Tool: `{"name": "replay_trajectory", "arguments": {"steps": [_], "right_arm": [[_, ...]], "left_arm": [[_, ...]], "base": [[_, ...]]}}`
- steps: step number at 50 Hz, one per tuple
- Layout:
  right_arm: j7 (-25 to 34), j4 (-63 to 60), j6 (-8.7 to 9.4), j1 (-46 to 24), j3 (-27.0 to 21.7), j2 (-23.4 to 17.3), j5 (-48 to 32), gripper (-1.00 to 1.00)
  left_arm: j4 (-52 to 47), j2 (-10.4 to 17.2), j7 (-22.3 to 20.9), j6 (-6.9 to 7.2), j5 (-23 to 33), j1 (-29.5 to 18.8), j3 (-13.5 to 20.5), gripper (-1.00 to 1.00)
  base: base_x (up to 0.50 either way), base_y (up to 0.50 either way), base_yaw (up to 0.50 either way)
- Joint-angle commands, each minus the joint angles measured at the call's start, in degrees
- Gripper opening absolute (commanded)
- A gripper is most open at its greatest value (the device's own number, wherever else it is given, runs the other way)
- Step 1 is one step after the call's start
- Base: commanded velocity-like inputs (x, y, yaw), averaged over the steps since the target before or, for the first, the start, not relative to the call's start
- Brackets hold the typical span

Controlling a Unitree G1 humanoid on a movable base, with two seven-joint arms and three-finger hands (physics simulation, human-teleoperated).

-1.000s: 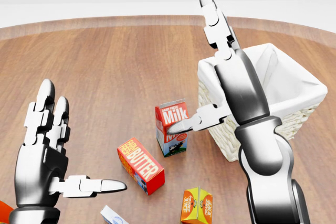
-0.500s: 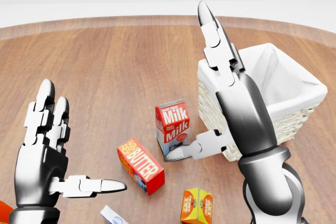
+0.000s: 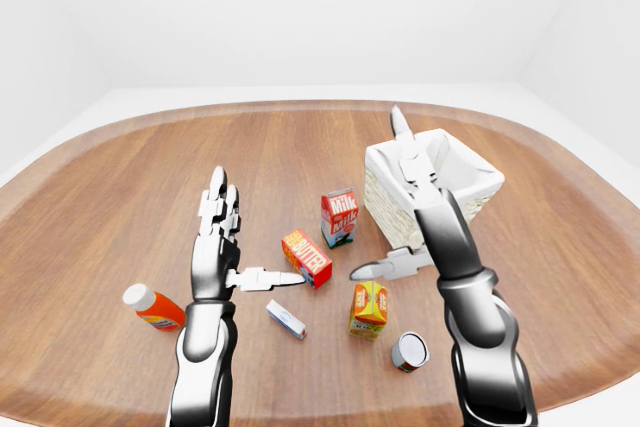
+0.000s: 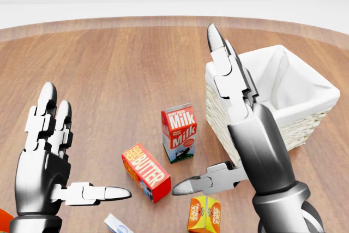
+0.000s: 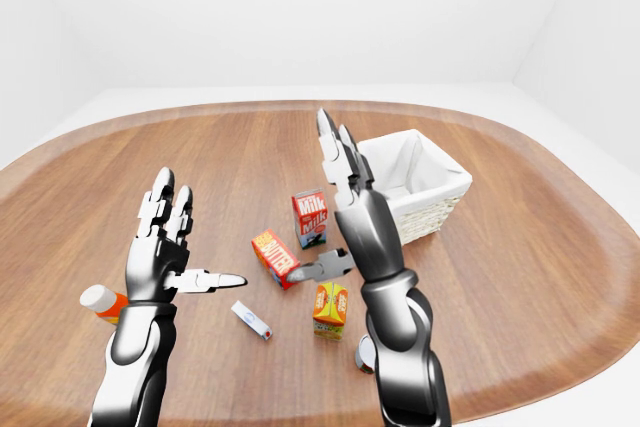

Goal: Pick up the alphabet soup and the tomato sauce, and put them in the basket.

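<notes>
A single can with a grey lid and a red-and-white label stands low in the left-eye view, left of my right forearm; its label is too small to read. In the right-eye view that arm hides most of it. No second can shows. The white-lined wicker basket stands at the right, partly behind my right hand. My right hand is open and raised, fingers pointing up beside the basket, thumb above an orange carton. My left hand is open and empty at the lower left.
A milk carton stands left of the basket, with a red butter box below it. Lower left in the left-eye view lie an orange bottle with a white cap and a small white box. The rectangular wooden table carries everything.
My right hand has drawn down toward the bottom of the head view; its thumb went from over the milk carton to below it. The left hand has not moved.
</notes>
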Motion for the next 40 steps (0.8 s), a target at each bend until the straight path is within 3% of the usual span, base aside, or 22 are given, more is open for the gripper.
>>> {"name": "replay_trajectory", "arguments": {"steps": [1, 2, 4, 5, 8, 14, 16, 17, 21, 26, 28, 35, 40], "right_arm": [[-0.9, -2.1, -1.87, 5.3, 1.1, -0.4, 0.1, 1.00], [-1.0, -2.3, -2.20, 6.0, 1.0, -0.6, 0.3, 1.00], [-3.0, -0.3, -5.67, 8.2, 1.0, -1.2, 0.7, 1.00], [-1.1, -2.9, -2.71, 7.3, 1.1, -0.7, 0.1, 1.00], [-0.4, -4.3, -1.42, 7.3, 1.0, -0.6, -0.1, 1.00], [-1.3, -4.9, -2.42, 9.4, 1.0, -1.0, 0.1, 1.00], [-1.7, -4.9, -3.05, 10.3, 0.9, -1.2, 0.7, 1.00], [-2.4, -4.7, -4.22, 11.5, 0.9, -1.4, 0.9, 1.00], [-2.2, -6.1, -4.09, 13.2, 0.8, -1.7, 1.2, 1.00], [-3.0, -6.5, -5.84, 16.1, 0.4, -2.0, 3.1, 1.00], [-4.1, -5.1, -7.49, 17.3, 0.2, -2.3, 3.1, 1.00], [-8.7, 1.9, -7.54, 20.6, 1.3, -3.1, 5.0, 1.00], [-7.4, -1.8, -7.54, 20.7, 2.2, -2.8, 7.2, 1.00]], "left_arm": [[-0.1, 0.1, 0.6, 0.00, 0.4, -0.5, 0.5, 1.00], [-0.1, 0.1, 0.5, 0.00, 0.4, -0.5, 0.4, 1.00], [-0.1, 0.1, 0.5, 0.00, 0.4, -0.5, 0.4, 1.00], [-0.1, 0.1, 0.5, 0.00, 0.4, -0.5, 0.4, 1.00], [-0.1, 0.1, 0.5, 0.00, 0.4, -0.5, 0.4, 1.00], [-0.1, 0.1, 0.5, 0.00, 0.4, -0.5, 0.4, 1.00], [-0.1, 0.1, 0.5, 0.00, 0.4, -0.5, 0.4, 1.00], [-0.1, 0.1, 0.5, 0.00, 0.4, -0.5, 0.4, 1.00], [-0.1, 0.1, 0.6, 0.00, 0.4, -0.5, 0.4, 1.00], [-0.1, 0.1, 0.5, 0.00, 0.4, -0.5, 0.4, 1.00], [-0.1, 0.1, 0.5, 0.00, 0.4, -0.5, 0.4, 1.00], [-0.1, 0.1, 0.5, 0.00, 0.4, -0.5, 0.4, 1.00], [-0.1, 0.1, 0.5, 0.00, 0.4, -0.5, 0.4, 1.00]], "base": [[0.00, 0.00, 0.00], [0.00, 0.00, 0.00], [0.00, 0.00, 0.00], [0.00, 0.00, 0.00], [0.00, 0.00, 0.00], [0.00, 0.00, 0.00], [0.00, 0.00, 0.00], [0.00, 0.00, 0.00], [0.00, 0.00, 0.00], [0.00, 0.00, 0.00], [0.00, 0.00, 0.00], [0.00, 0.00, 0.00], [0.00, 0.00, 0.00]]}}
